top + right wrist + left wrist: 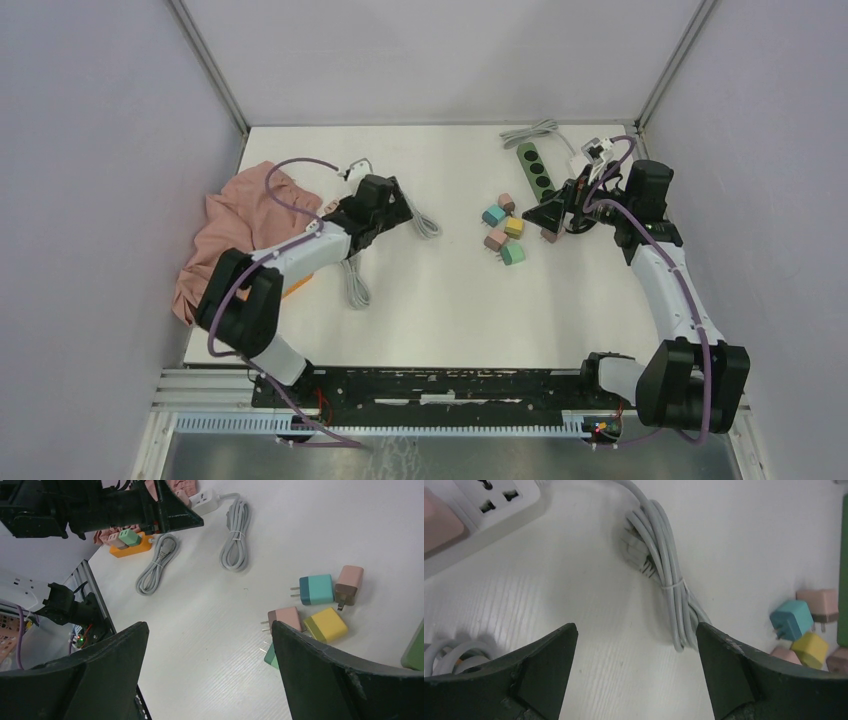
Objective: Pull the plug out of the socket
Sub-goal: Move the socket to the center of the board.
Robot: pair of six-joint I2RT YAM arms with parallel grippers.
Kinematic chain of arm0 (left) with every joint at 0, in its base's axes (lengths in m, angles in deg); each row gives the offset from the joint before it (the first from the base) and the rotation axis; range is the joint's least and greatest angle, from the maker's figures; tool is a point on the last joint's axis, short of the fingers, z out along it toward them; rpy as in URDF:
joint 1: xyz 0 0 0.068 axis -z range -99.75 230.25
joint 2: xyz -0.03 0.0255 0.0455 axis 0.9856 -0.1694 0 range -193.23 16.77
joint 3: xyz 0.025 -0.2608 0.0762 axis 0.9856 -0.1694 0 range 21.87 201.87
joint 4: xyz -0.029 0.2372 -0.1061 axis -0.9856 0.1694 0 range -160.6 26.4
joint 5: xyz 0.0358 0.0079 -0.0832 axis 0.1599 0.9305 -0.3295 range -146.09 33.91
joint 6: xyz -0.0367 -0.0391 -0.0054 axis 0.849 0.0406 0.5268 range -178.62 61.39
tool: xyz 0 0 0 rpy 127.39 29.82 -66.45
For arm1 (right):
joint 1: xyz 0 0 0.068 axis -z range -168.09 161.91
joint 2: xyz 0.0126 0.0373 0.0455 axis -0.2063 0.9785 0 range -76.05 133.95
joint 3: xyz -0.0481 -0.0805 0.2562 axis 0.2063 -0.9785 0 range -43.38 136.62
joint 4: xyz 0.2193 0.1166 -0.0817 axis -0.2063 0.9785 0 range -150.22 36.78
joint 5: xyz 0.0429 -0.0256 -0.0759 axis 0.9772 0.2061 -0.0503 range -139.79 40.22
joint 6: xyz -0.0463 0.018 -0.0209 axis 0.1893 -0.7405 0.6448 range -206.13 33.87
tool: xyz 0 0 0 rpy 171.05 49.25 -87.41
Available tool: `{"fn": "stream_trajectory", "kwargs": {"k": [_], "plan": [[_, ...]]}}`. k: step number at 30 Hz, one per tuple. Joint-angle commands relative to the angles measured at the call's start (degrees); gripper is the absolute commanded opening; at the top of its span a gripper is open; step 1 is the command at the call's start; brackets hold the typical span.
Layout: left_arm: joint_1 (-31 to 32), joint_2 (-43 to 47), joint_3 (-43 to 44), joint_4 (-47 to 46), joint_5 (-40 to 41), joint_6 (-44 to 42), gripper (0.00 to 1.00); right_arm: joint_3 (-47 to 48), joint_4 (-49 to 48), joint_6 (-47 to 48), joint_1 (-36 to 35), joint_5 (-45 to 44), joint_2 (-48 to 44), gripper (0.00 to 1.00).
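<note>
orange strip (134,548) holds a green plug (129,536) and pink plugs (110,539).

The orange socket strip (136,549) lies flat on the left of the table (210,645). A green plug (129,536) stands seated in it, with pink plugs (110,538) just beside.

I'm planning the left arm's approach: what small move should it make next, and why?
Probably swing the left gripper toward the pink plug on the white power strip. Its jaws stand open over bare table beside the coiled cable, holding nothing, and the plug sits off at its view's upper left.
</note>
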Motion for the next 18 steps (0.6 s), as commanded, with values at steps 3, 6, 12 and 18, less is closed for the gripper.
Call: {"fn": "stream_trajectory", "kwargs": {"k": [3, 6, 12, 18], "plan": [[-0.1, -14.4, 18.2, 15.9, 9.6, 4.0, 0.95, 2.2, -2.1, -0.5, 0.3, 2.5, 0.5, 0.99], [-0.2, -21.4, 26.9, 23.1, 10.5, 3.2, 0.96, 2.3, -1.8, -0.5, 0.3, 2.5, 1.0, 1.0], [-0.1, -27.3, 33.8, 24.3, 10.6, 3.5, 0.95, 2.4, -1.4, -0.6, 0.3, 2.8, 1.6, 0.99], [-0.1, -34.3, 42.9, 30.0, 9.8, 3.1, 0.89, 2.5, -1.4, -0.5, 0.2, 3.0, 1.9, 0.99]]}}
